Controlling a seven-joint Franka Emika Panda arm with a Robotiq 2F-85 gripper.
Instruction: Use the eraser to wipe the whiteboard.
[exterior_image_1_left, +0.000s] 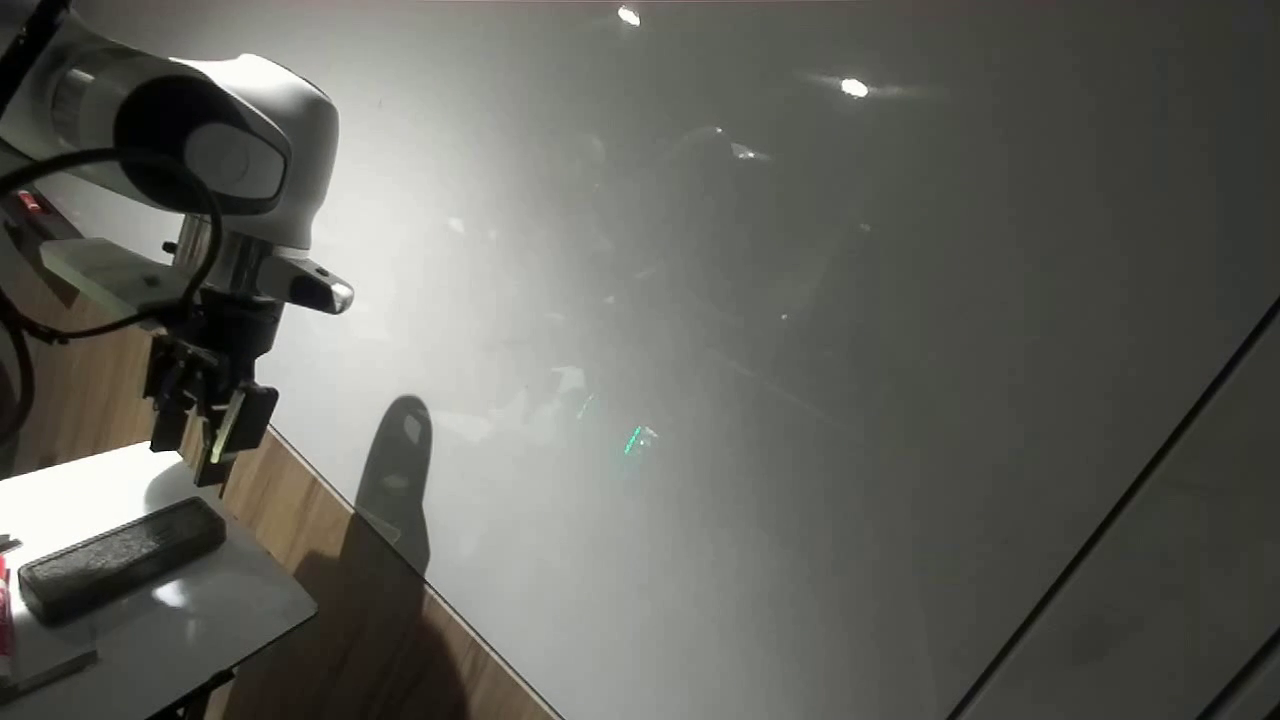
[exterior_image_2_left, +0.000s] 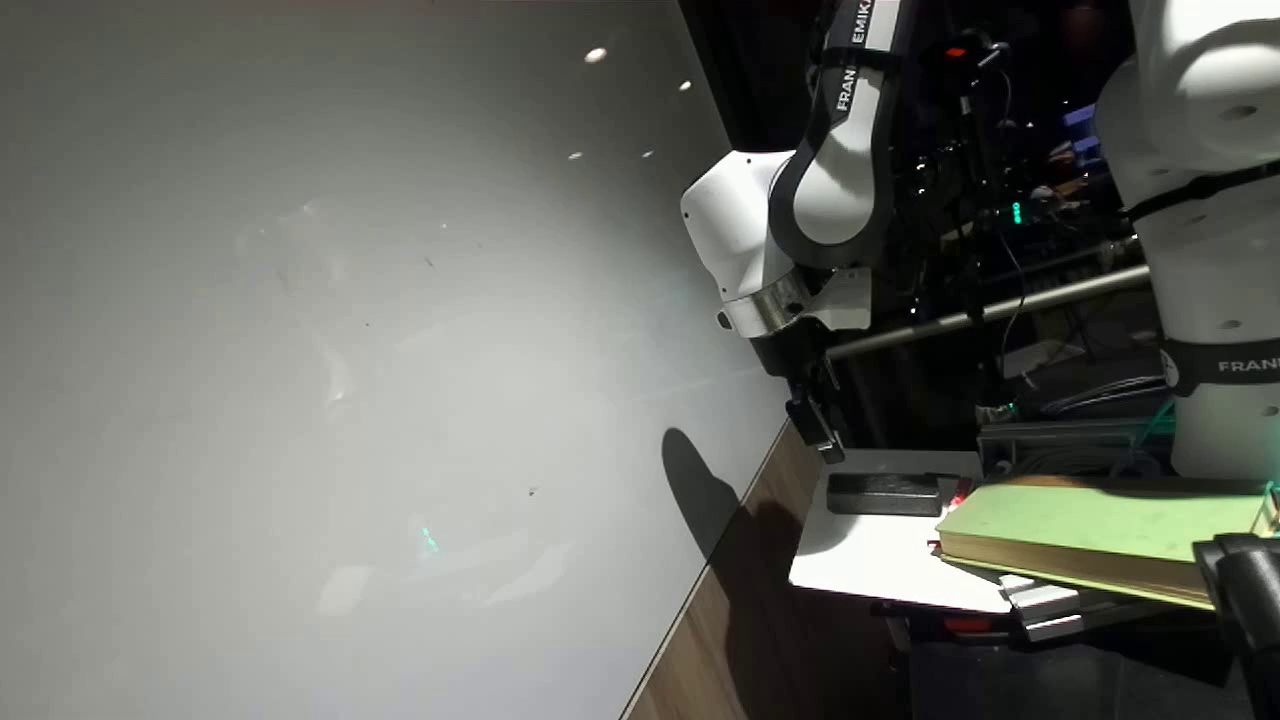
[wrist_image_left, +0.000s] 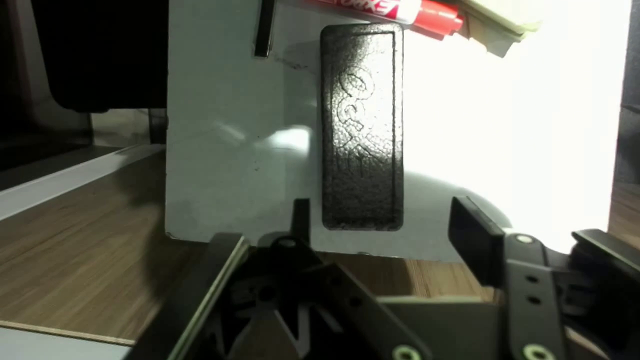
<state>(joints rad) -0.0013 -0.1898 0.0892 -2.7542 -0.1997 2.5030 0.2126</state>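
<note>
Fingers (wrist_image_left: 475, 240): wide apart with nothing between them, above and past one end of the eraser (exterior_image_1_left: 122, 558). One sits closer to its side of the eraser than the other, so a straight descent probably nips only that end, or misses it.
Red marker (exterior_image_1_left: 5, 620): just beyond the eraser's opposite end, contact unclear. A lengthwise shove on the eraser could set it rolling.
Eraser: flat on the desk (exterior_image_1_left: 240, 600), ungrasped. Lifted by one end, it would likely pivot or droop.
Desk: glossy beside the eraser; if one finger touches first, the eraser may skid or swivel.
Whiteboard (exterior_image_1_left: 700, 350): well apart from the eraser, not being wiped. Reflections (exterior_image_1_left: 853, 88) mingle with faint specks (exterior_image_2_left: 532, 491), so real marks could be missed; pressing too hard may twist a weak grip, too lightly may leave ink.
</note>
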